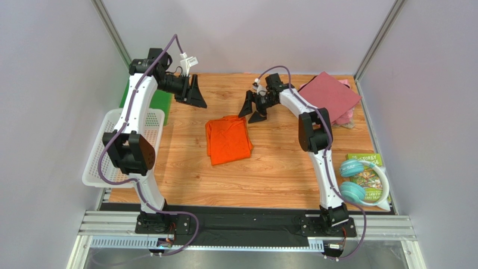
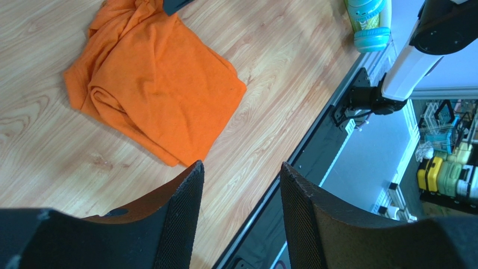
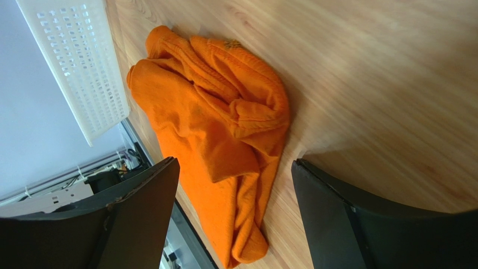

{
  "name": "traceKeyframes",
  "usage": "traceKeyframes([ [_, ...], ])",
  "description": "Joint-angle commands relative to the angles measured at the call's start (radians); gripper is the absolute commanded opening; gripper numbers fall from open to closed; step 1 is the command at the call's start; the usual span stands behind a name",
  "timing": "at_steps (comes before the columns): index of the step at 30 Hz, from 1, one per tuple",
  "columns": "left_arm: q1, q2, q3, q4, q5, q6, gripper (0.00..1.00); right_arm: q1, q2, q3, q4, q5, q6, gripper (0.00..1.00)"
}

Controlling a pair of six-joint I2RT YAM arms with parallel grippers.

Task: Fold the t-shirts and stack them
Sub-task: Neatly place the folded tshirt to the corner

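Observation:
A bright orange t-shirt (image 1: 228, 140) (image 2: 154, 84) (image 3: 219, 129) lies loosely folded and rumpled in the middle of the wooden table. A dusty maroon t-shirt (image 1: 330, 94) lies folded flat at the back right, on top of a pale pink one (image 1: 344, 116) that peeks out beneath it. My left gripper (image 1: 192, 94) (image 2: 241, 174) hovers open at the back left, apart from the orange shirt, with nothing between its fingers. My right gripper (image 1: 252, 110) (image 3: 234, 168) hangs open just above and behind the orange shirt's far right corner, holding nothing.
A white mesh basket (image 1: 96, 147) (image 3: 76, 61) overhangs the table's left edge, with a green sheet (image 1: 162, 101) behind it. Teal headphones (image 1: 353, 179) rest on a book (image 1: 367, 174) at the front right. The headphones also show in the left wrist view.

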Motion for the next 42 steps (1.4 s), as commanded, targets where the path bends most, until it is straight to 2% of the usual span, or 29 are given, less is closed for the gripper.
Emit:
traceKeyframes([
  [1,0.004,-0.039,0.036,-0.117,0.033,0.022,0.59,0.011,0.050,0.013,-0.045,0.061,-0.050,0.82],
  [19,0.004,-0.041,0.056,-0.130,0.035,0.034,0.60,0.148,0.070,-0.149,0.074,0.021,0.004,0.80],
  [23,0.004,-0.040,0.059,-0.140,0.034,0.040,0.60,0.168,0.087,-0.143,0.097,0.012,0.031,0.75],
  [26,0.004,-0.047,0.058,-0.149,0.034,0.051,0.60,0.183,0.089,-0.163,0.121,0.012,0.051,0.64],
  [27,0.004,-0.048,0.059,-0.153,0.030,0.052,0.60,0.191,0.089,-0.169,0.121,0.017,0.053,0.56],
  [29,0.004,-0.057,0.062,-0.155,0.030,0.055,0.60,0.200,0.081,-0.191,0.139,0.005,0.062,0.45],
  [30,0.004,-0.060,0.064,-0.158,0.030,0.057,0.60,0.206,0.072,-0.217,0.150,0.011,0.067,0.33],
  [32,0.004,-0.067,0.067,-0.160,0.031,0.060,0.60,0.214,0.052,-0.237,0.161,0.034,0.070,0.22],
  [33,0.004,-0.068,0.070,-0.163,0.031,0.062,0.61,0.221,0.051,-0.244,0.163,0.034,0.071,0.11],
  [35,0.004,-0.067,0.064,-0.164,0.030,0.065,0.60,0.225,0.046,-0.249,0.163,0.025,0.074,0.00],
  [42,0.004,-0.074,-0.045,-0.137,0.005,0.078,0.61,0.231,-0.035,-0.283,0.236,-0.015,0.119,0.00],
])
